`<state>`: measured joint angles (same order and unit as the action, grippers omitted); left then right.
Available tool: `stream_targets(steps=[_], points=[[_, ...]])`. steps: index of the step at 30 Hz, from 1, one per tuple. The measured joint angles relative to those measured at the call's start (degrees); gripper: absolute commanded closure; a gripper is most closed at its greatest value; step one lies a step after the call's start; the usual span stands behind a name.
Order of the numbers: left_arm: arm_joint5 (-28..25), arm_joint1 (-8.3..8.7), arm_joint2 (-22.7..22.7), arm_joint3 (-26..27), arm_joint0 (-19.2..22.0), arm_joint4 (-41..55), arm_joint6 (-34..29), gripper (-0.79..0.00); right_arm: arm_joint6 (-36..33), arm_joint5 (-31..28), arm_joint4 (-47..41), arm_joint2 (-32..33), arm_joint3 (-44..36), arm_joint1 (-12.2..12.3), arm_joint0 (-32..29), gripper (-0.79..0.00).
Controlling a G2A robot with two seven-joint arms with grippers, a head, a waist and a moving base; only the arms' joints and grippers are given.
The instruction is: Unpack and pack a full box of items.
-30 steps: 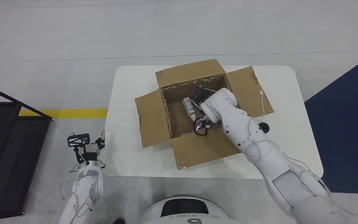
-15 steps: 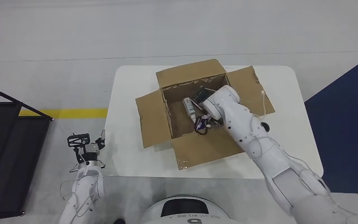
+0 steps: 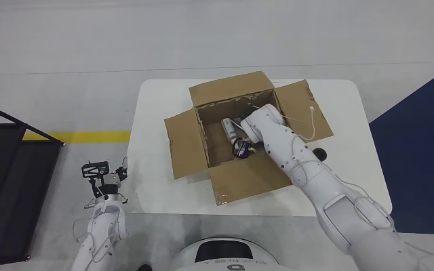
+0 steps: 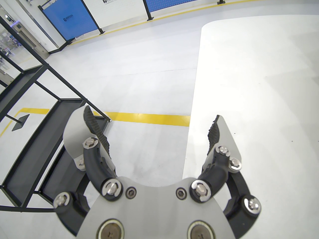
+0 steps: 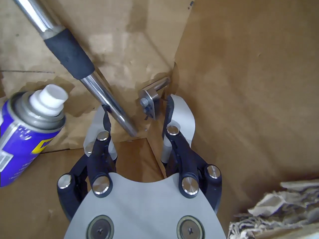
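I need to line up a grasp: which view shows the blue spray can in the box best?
The right wrist view: the spray can lies close beside the right gripper, nozzle and label clear. In the top view it looks like a small cylinder inside the box. The left wrist view faces floor and table.

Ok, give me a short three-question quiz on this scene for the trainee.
1. True or false: the left arm's jaws are shut on a tool.
2. The right arm's jaws are inside: A) the cardboard box; B) a drawer; C) a bucket.
3. Fill in: the blue spray can lies beside a shiny metal ___ with a black grip.
Key: 1 false, they stand open and empty. 2 A. 3 rod.
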<state>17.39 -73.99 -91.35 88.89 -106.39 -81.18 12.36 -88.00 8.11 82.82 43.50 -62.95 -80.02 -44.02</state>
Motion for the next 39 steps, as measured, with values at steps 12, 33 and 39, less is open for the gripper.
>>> stream_targets(steps=[12, 33, 39], points=[[0.00, 0.00, 0.00, 0.00, 0.00, 0.00, 0.00, -0.785, 0.92, -6.69, -5.99, 0.29, 2.58, -1.82, 2.30, -0.172], [0.00, 0.00, 0.00, 0.00, 0.00, 0.00, 0.00, -0.785, 1.20, -8.01, -1.78, 10.58, -4.76, 1.27, -3.31, -0.234], [0.00, 0.00, 0.00, 0.00, 0.00, 0.00, 0.00, -0.785, 3.08, -8.80, -3.24, 10.60, -1.71, 0.71, -1.71, -0.225]])
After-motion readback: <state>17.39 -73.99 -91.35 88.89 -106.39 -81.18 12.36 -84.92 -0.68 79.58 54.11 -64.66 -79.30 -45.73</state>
